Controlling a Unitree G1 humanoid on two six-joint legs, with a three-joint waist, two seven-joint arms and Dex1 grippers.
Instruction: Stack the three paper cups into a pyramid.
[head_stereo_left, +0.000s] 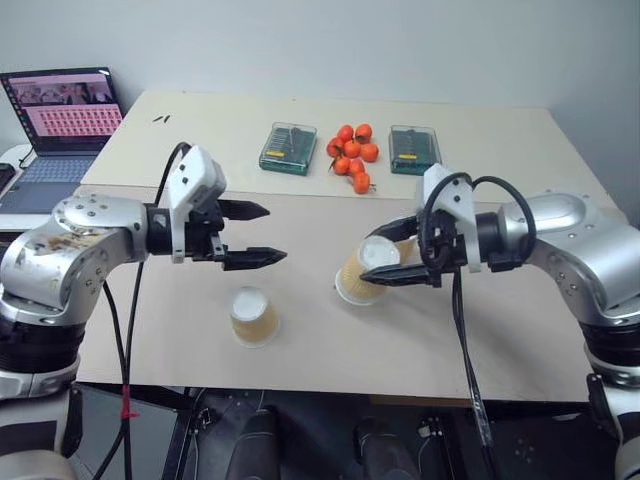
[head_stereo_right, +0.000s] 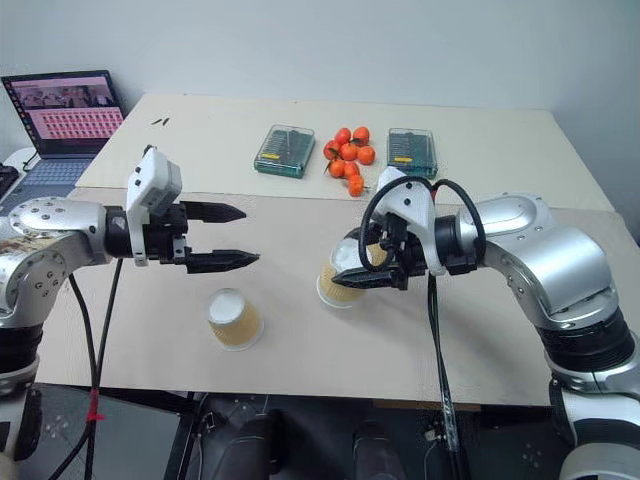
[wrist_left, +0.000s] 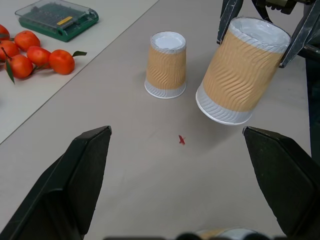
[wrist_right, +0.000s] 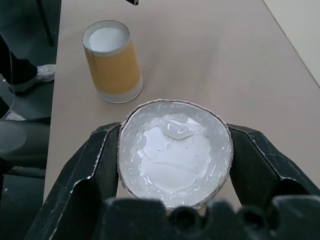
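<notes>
One paper cup (head_stereo_left: 253, 316) stands upside down near the table's front edge, below and in front of my left gripper (head_stereo_left: 255, 235), which hovers open and empty. My right gripper (head_stereo_left: 393, 266) is shut on a second paper cup (head_stereo_left: 362, 272), gripping it near its white base and holding it tilted just above the table. The right wrist view shows that cup's base (wrist_right: 175, 152) between the two fingers (wrist_right: 90, 165). A third paper cup (wrist_left: 166, 65) stands upside down behind the held one and is partly hidden by my right gripper in the head views.
Two green clear-lidded cases (head_stereo_left: 288, 147) (head_stereo_left: 414, 148) flank a bunch of small orange fruits (head_stereo_left: 352, 152) at the back of the table. An open laptop (head_stereo_left: 62, 120) sits at the far left. A seam (head_stereo_left: 300, 193) runs across the tabletop.
</notes>
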